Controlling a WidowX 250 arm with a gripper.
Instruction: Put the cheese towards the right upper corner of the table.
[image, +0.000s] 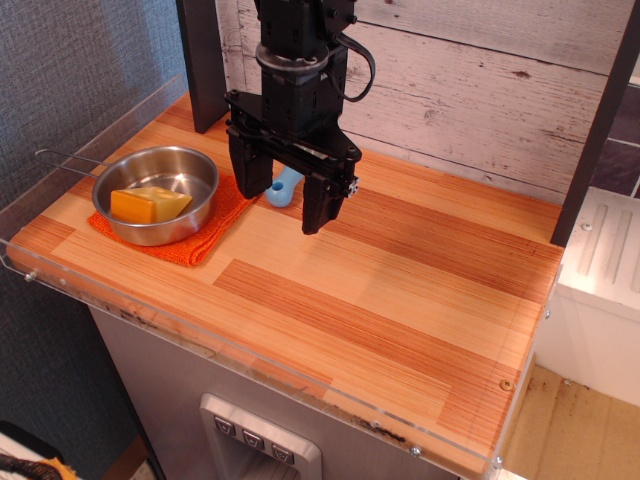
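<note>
**Cheese in the bowl, pincer parted beside it**

The surface (400, 300), a striped wooden-plank top, carried a clear acrylic rim along its left and near edges, with screws showing at the near corners. A dark post stood at the back left, behind the pincer (281, 192), and a second dark post ran down the right side past the far right corner. From the pincer toward the right and toward the near edge the planks lay bare, a wide stretch reaching to the far right corner against the whitewashed board wall.

Counted: one cheese (149, 204), one steel bowl (157, 193), one orange cloth (190, 233), one small light-blue object (284, 187), one arm.

The cheese, a yellow-orange wedge, lay inside the steel bowl, to the left of the pincer and apart from it. The bowl sat on the orange cloth, its thin wire handle pointing out toward the left rim. The cloth's right edge reached near the pincer's left finger (243, 170).

The arm came down from the top of the view nearly upright, black and bulky, with a cable looping at its right side. The pincer's two fingers pointed down and stood apart, holding nothing. The light-blue object showed between them, lying on the surface behind; whether it touched either finger could not be told.
</note>
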